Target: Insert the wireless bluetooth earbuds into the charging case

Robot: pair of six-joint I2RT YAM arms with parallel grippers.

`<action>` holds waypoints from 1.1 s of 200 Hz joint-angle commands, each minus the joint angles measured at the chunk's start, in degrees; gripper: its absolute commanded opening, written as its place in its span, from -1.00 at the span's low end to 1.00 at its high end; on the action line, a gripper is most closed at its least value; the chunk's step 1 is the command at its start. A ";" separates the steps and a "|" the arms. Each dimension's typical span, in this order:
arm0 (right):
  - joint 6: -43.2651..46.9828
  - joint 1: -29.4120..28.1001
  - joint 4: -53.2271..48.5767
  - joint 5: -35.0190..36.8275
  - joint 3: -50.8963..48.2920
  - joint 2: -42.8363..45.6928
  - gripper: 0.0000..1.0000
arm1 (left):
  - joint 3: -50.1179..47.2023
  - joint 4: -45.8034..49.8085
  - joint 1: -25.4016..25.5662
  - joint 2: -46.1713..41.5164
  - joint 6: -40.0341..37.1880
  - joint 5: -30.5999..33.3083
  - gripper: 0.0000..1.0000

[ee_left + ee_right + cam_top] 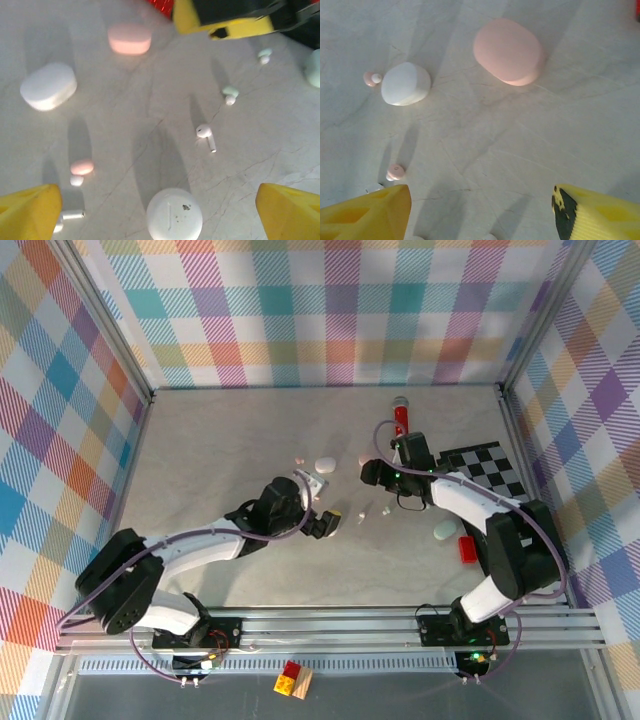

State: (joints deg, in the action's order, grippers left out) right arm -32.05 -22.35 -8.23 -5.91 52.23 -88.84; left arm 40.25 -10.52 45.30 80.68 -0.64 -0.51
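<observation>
The right gripper (480, 215) is hovering partly open and empty near the pink case (509, 51); the left gripper (160, 212), spread wider and empty, is hanging farther from it.

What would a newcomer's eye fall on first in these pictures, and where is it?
The loud plaid walls around the grey table strike first. Next comes the pink case lying near a white case at mid-table, with tiny pale earbuds scattered around them. A red cylinder stands out at the far side, right of centre, near a checkerboard.
</observation>
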 commanded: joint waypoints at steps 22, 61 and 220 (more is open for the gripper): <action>0.69 0.90 0.53 1.74 -1.06 0.79 0.48 | 11.43 24.76 2.70 6.76 12.00 10.64 0.80; -0.01 1.08 1.61 1.32 -0.74 0.51 0.48 | 18.82 32.22 7.38 14.50 10.78 12.28 0.78; -0.47 1.69 2.60 0.34 -3.05 1.98 0.47 | 23.38 30.65 7.70 25.52 4.60 9.44 0.09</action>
State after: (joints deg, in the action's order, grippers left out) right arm -32.29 -20.99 -6.76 -4.95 49.76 -88.53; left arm 62.57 20.53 52.84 104.86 4.43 8.45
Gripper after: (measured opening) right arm 0.738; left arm 0.575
